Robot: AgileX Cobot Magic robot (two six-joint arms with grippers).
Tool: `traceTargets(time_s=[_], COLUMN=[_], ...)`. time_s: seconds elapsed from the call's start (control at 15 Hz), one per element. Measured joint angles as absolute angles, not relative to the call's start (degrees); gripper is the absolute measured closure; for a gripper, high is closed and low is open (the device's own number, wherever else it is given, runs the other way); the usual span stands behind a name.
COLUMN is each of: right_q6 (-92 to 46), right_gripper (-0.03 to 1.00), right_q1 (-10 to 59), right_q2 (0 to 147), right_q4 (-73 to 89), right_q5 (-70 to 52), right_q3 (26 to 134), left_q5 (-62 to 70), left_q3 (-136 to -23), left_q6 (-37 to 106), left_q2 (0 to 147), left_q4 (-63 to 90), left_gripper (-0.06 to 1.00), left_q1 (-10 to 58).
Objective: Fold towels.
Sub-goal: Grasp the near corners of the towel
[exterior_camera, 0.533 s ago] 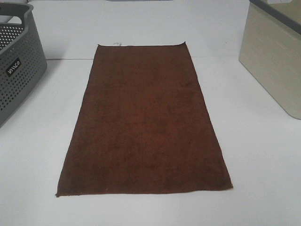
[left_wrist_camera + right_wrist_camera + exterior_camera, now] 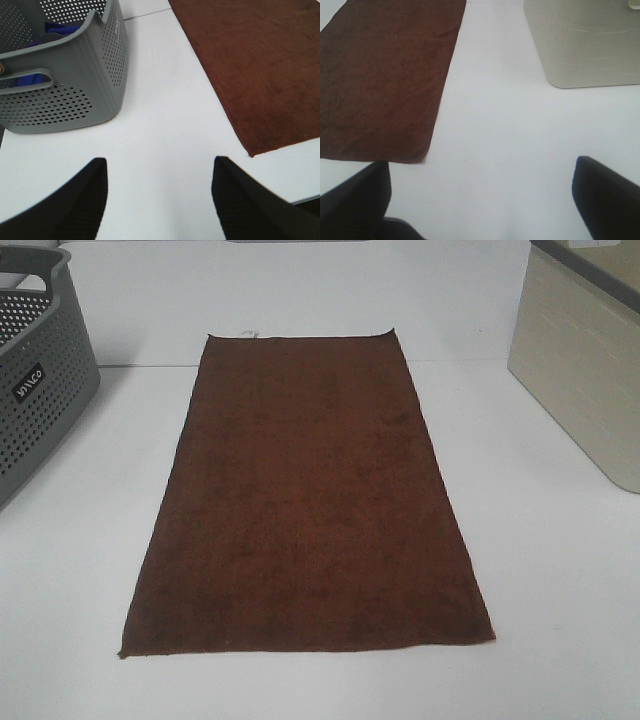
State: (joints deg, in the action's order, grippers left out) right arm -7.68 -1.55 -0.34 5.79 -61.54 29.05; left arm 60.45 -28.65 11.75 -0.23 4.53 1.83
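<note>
A dark reddish-brown towel [image 2: 305, 500] lies flat and fully spread on the white table, long side running away from the camera, with a small white tag [image 2: 248, 334] at its far short edge. Neither arm shows in the exterior view. In the left wrist view my left gripper [image 2: 157, 172] is open over bare table, the towel's [image 2: 260, 65] near left corner just beside it. In the right wrist view my right gripper [image 2: 482, 177] is wide open above bare table, beside the towel's [image 2: 380, 75] near right corner. Nothing is between either pair of fingers.
A grey perforated basket [image 2: 35, 380] stands at the left edge of the table, with blue cloth [image 2: 57, 30] inside it. A beige bin [image 2: 585, 360] stands at the right; its wall [image 2: 585, 42] is close beyond the right gripper.
</note>
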Motion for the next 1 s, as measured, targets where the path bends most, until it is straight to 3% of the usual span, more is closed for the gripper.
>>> traceTargets(time_s=[1.0], right_q6=[-7.68], right_gripper=[0.05], right_q1=[-1.55], right_q2=[-0.34], right_q4=[5.79], right_q5=[-61.54], right_q3=[29.05], left_q5=[60.45], left_q3=[-28.65], left_q6=[11.75], left_q2=[-0.23], left_q4=[4.53], left_gripper=[0.36], left_q1=[1.83])
